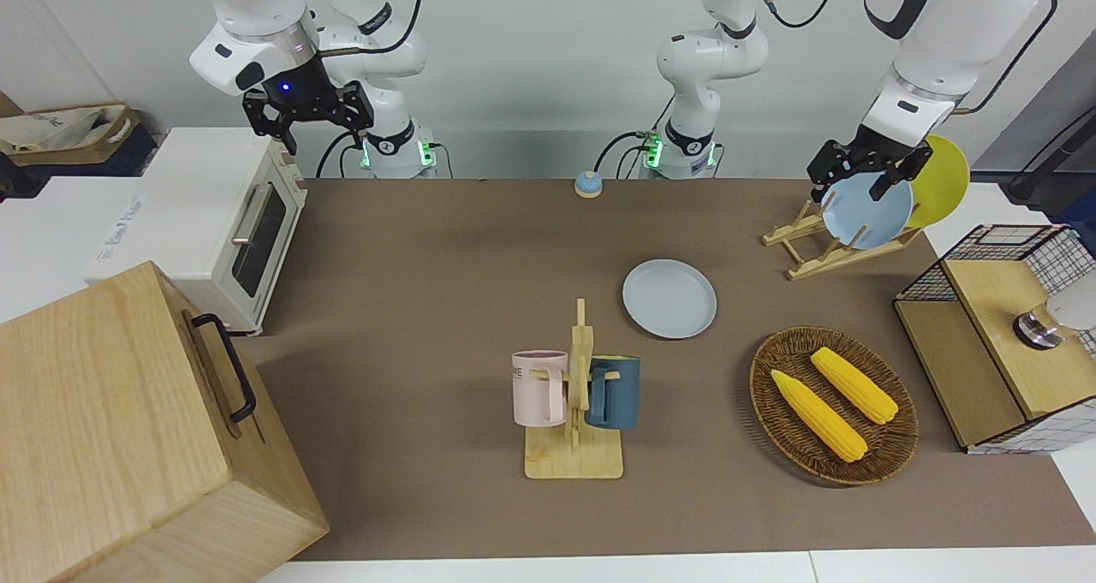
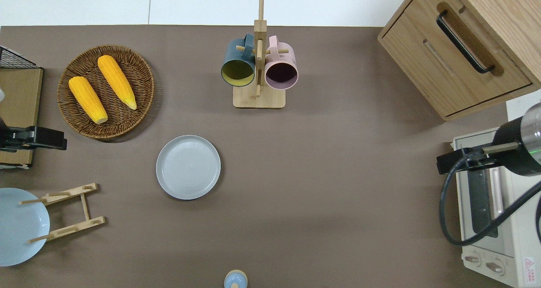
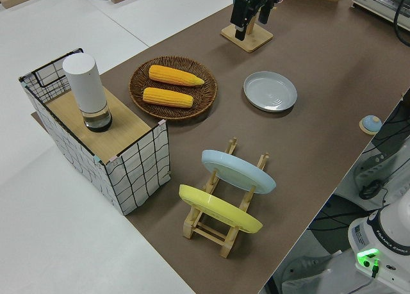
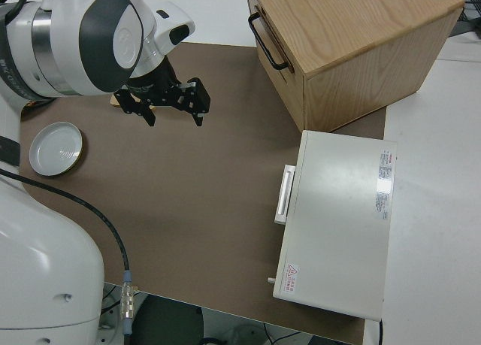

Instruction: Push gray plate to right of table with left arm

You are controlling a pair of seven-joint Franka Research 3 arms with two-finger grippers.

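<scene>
Gray plate (image 2: 188,167) flat on table (image 2: 321,186), well apart from left arm's open, empty fingers (image 1: 863,175), right arm parked

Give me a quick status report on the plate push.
Left tool open, up at its own table end; right arm parked. Gray plate flat on table, untouched. Push path toward toaster oven shows bare tabletop.

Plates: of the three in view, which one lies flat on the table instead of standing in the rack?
The gray plate, alone on the table nearer the robots than the mug stand. The sky-blue plate and yellow plate lean in the wooden rack.
</scene>
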